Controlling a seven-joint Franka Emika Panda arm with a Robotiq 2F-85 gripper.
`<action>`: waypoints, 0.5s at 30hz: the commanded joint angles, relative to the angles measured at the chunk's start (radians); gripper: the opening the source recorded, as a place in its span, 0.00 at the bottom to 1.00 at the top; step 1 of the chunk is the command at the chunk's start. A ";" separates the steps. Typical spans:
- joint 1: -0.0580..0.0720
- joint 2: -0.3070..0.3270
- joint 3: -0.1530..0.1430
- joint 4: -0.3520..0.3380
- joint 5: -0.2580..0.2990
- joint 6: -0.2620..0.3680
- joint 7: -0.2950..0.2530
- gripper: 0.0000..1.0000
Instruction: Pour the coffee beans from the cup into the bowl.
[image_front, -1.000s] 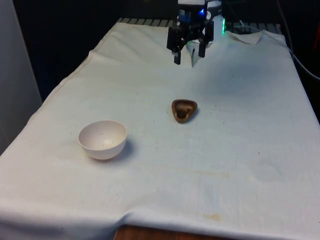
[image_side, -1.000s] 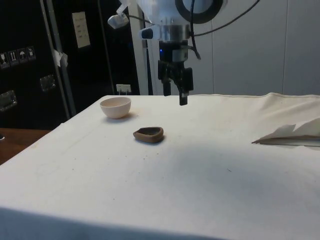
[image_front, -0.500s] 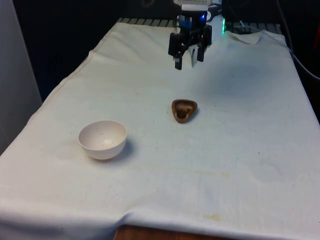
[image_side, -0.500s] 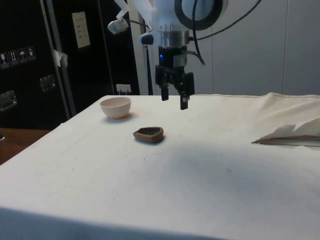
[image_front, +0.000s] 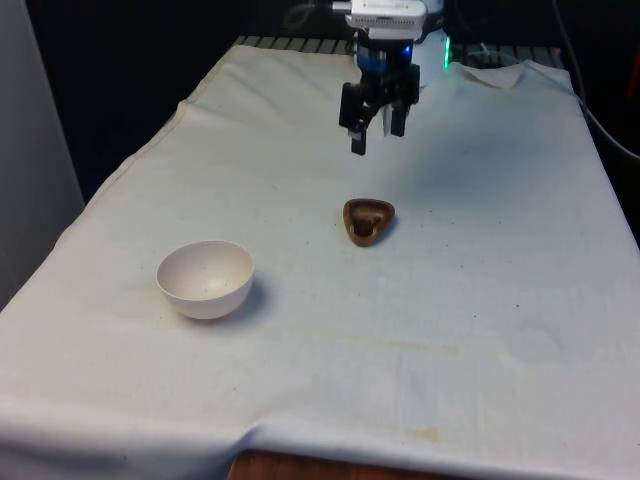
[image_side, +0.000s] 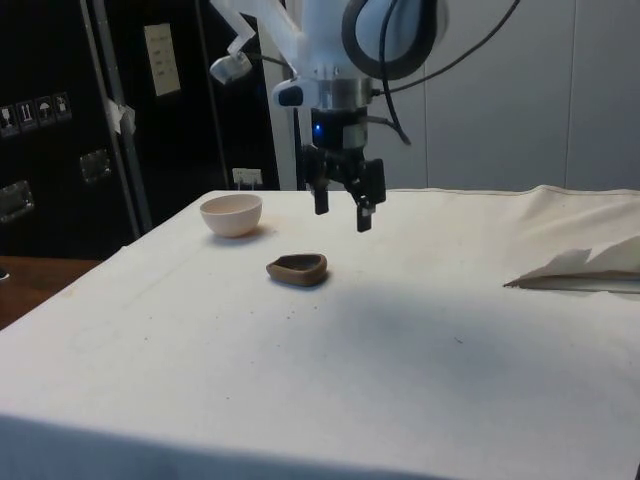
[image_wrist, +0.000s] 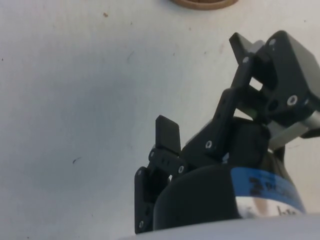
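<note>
A small brown heart-shaped cup (image_front: 368, 219) with dark coffee beans in it sits on the white cloth near the table's middle, low and flat in the side view (image_side: 298, 268); its rim edge shows in the wrist view (image_wrist: 202, 4). A pale pink bowl (image_front: 205, 278) stands toward the front view's left, nearer the camera, and at the far side in the side view (image_side: 231, 214). My black gripper (image_front: 376, 128) hangs in the air beyond the cup, above the cloth (image_side: 340, 211), open with nothing between its fingers (image_wrist: 167, 134).
The white cloth (image_front: 470, 320) has a folded ridge at the far right corner (image_side: 585, 268). A table edge of bare wood shows at the front (image_front: 300, 468).
The gripper has turned about its vertical axis and come a little lower and nearer the cup. Cup and bowl have not moved.
</note>
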 joint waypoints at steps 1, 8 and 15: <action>0.001 0.012 0.000 0.005 -0.007 0.015 -0.008 1.00; 0.000 0.043 0.001 0.021 -0.004 0.023 -0.057 1.00; -0.001 0.061 -0.001 0.027 -0.005 0.032 -0.113 1.00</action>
